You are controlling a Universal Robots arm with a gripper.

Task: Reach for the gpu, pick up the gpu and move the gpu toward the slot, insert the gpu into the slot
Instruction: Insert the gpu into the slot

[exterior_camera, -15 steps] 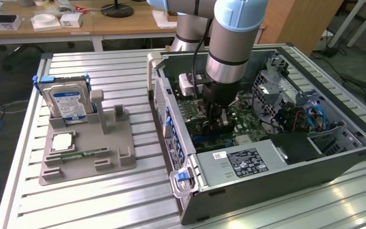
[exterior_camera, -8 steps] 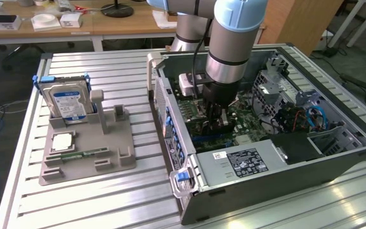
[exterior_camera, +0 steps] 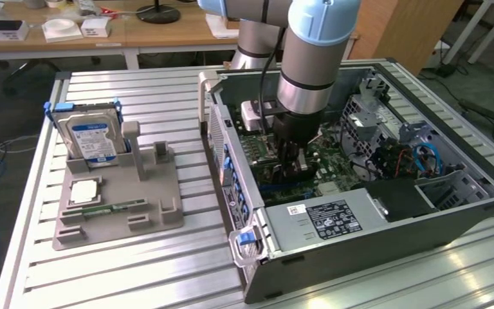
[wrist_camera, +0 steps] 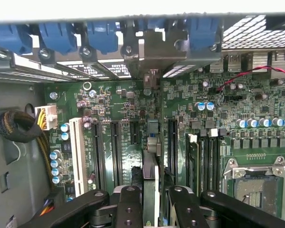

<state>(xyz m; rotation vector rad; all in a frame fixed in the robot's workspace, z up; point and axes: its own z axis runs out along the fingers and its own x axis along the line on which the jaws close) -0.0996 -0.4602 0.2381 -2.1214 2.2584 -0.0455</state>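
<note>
In the wrist view the gpu [wrist_camera: 151,142] shows edge-on as a thin dark card running straight out from between my two black fingers [wrist_camera: 130,204]. Its pale metal end bracket [wrist_camera: 154,52] lies against the case's rear slot openings. My gripper [wrist_camera: 154,202] is shut on the card's near edge. The card stands over the motherboard, in line with the long black slots [wrist_camera: 116,147]; whether it is seated I cannot tell. In the exterior view my gripper [exterior_camera: 290,168] reaches down inside the open computer case [exterior_camera: 229,193], close above the motherboard, and hides the card.
Case walls and the power supply [exterior_camera: 333,219] box surround the gripper. A CPU socket [wrist_camera: 256,190] and a cable bundle [wrist_camera: 14,128] flank the slots. Outside the case a grey fixture [exterior_camera: 118,206] holds a blue-labelled hard drive [exterior_camera: 92,138] and a small memory stick [exterior_camera: 110,208].
</note>
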